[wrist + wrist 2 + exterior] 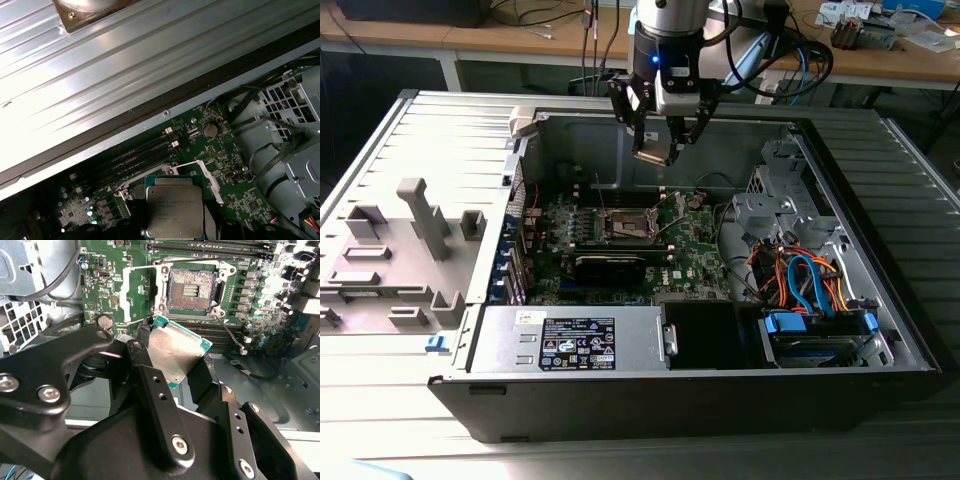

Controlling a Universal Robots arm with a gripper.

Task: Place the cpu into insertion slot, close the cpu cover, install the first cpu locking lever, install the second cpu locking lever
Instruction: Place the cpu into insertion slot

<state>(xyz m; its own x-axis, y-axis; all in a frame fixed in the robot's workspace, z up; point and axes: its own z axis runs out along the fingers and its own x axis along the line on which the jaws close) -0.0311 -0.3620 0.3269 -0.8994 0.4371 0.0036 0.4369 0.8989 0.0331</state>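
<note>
Fingers point(202, 377) pinch the cpu point(176, 351) by its edges, tilted, in the air above the motherboard point(100, 300), near its open insertion slot point(192, 290). Lowered askew, a corner could, I judge, bend the slot's exposed pins.

Harsh glare across the ribbed metal panel point(90, 85); dim, shadowed case interior point(710, 335).
</note>
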